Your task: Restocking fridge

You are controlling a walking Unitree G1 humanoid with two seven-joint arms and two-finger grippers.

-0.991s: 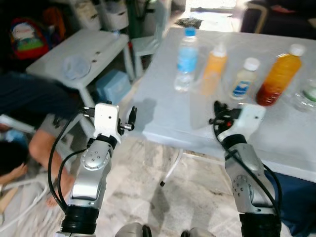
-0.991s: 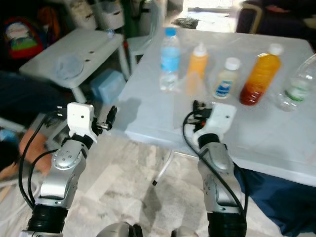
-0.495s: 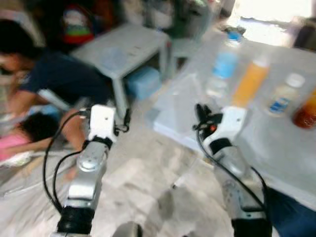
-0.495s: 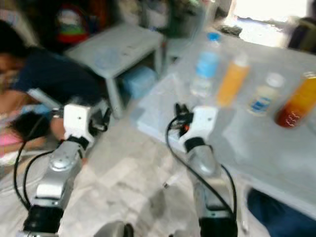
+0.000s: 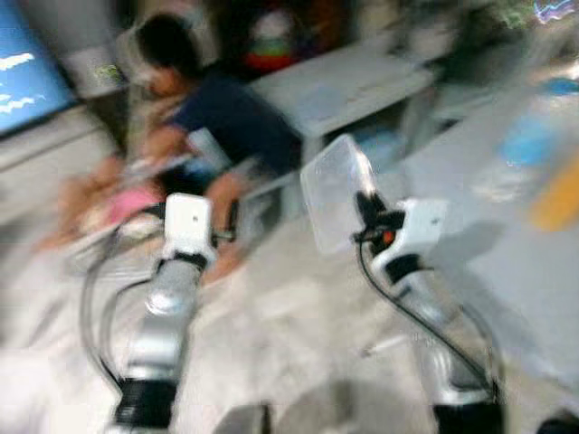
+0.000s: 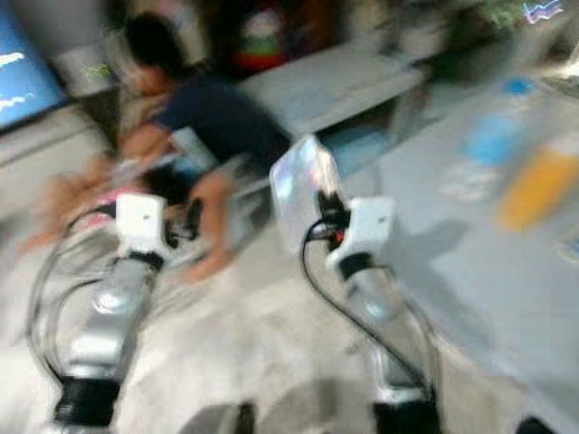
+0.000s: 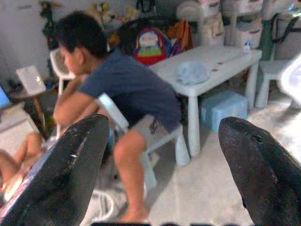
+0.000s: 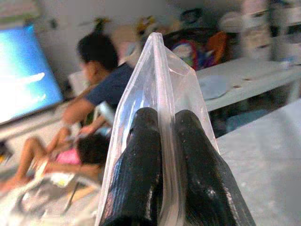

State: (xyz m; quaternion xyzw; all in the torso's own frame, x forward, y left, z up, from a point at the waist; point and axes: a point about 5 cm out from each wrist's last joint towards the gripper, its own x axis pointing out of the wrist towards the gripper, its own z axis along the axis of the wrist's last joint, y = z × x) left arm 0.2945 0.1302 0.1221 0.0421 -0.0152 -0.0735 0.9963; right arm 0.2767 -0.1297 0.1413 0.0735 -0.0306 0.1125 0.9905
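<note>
Between right gripper (image 8: pixel 162 155) fingers, clear plastic container (image 8: pixel 160 89) sat clamped edge-on, held upright above floor beside grey table (image 5: pixel 507 244). Head views (heavily blurred) showed container (image 5: pixel 336 192) broadside, raised above right wrist. Left gripper (image 7: pixel 162 155) spread wide, holding nothing. Left wrist view was sharper: person (image 7: pixel 117 89) in dark shirt seated on small white chair (image 7: pixel 141 141), low white table (image 7: pixel 211 59) behind. Bottles on grey table were mere colour smears.
</note>
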